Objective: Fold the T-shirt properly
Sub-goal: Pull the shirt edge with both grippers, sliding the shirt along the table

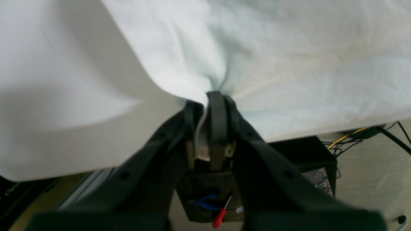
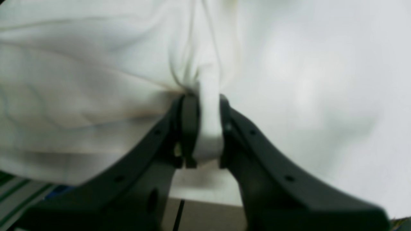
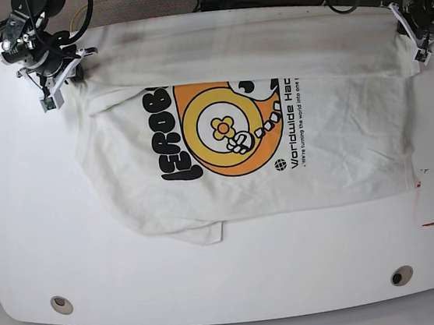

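One T-shirt (image 3: 253,139), one table (image 3: 21,232), two pincers.

Base looks straight down; wrist views sit close behind T-shirt (image 3: 252,127).

Both grippers share one build: matte black plastic fingers that curve inward to narrow tips, each finger marked with small round screw holes. The left gripper (image 1: 214,99) has darker pads, and a blue-handled tool shows behind its fingers. Seen from the base camera, the right gripper (image 3: 50,91) has a black body with black fingertips and black cables above it.
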Motion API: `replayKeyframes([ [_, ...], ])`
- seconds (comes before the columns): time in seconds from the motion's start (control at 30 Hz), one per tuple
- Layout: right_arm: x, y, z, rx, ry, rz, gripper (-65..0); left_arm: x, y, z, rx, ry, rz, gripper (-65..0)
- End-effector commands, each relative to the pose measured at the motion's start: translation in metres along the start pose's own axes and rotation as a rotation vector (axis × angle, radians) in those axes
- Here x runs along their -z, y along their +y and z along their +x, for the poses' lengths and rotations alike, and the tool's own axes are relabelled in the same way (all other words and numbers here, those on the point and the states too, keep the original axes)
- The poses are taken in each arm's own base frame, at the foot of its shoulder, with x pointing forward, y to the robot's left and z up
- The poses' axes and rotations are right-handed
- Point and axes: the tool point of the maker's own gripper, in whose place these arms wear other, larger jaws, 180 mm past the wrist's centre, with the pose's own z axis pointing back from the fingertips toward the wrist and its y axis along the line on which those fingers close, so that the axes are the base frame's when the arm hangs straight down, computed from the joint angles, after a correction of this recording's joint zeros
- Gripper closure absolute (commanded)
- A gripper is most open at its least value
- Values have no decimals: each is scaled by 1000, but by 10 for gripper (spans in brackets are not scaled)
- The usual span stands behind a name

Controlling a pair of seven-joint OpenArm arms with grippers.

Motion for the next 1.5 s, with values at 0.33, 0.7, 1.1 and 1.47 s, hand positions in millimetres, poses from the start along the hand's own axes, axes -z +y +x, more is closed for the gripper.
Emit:
replayKeyframes([
  [0.33, -16, -8, -7, -36, 11, -47, -73, -7, 7, -12, 30, 43, 23, 0],
  [0.7, -21, -6, 3, -50, -18, -54, -289, -7, 6, -13, 29, 45, 20, -262],
  [1.1, -37, -6, 28, -102, -90, -92, -555, -27, 19, 26, 101, -18, 92, -392],
  [1.47, -34, -8, 89, -105, -229, -96, -555, -58, 35, 89, 155, -144, 201, -392],
])
